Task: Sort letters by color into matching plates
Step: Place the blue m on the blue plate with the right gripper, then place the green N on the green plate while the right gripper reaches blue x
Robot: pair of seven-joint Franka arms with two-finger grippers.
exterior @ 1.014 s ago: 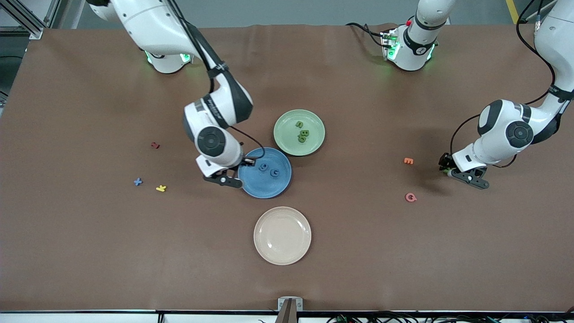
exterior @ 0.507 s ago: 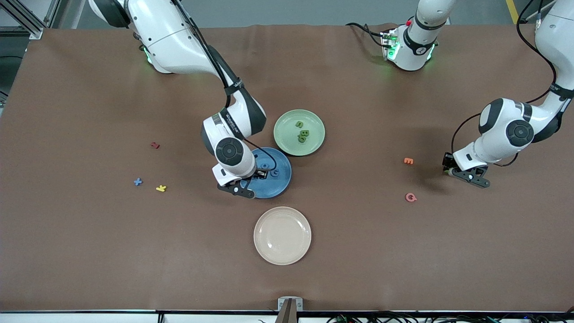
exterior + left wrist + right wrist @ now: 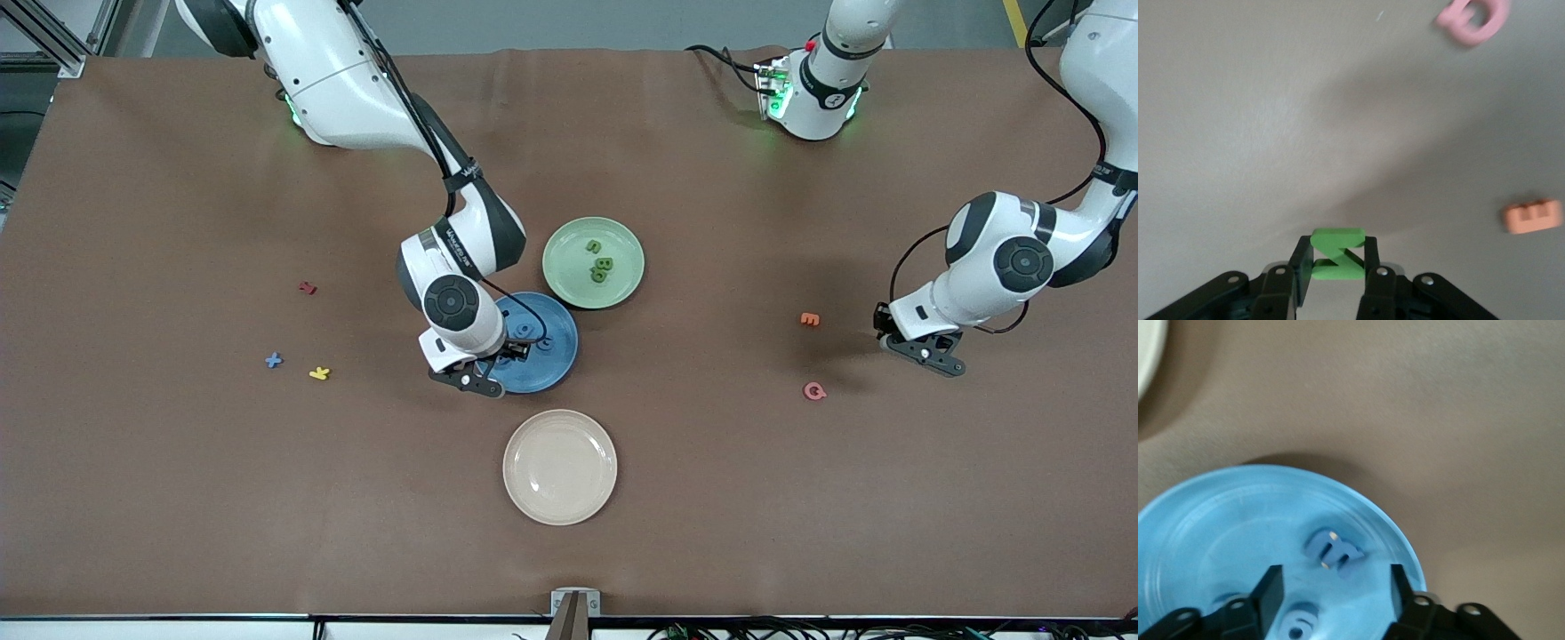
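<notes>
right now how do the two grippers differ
The left gripper is shut on a green letter; the right gripper is open and holds nothing. The left hangs over bare table near the orange piece; the right is over the blue plate, above blue letters. Both point downward.

Matte blue plate [image 3: 1218, 527] — smooth; brown table cover [image 3: 178, 498] — cloth-like, faintly creased.

Robotics lab: covered table [image 3: 178, 498], bolted arm bases.

Even overhead light leaves soft shadows under my arms on the worktop [image 3: 178, 498]; my wrist views look washed-out, their edges blurred.
</notes>
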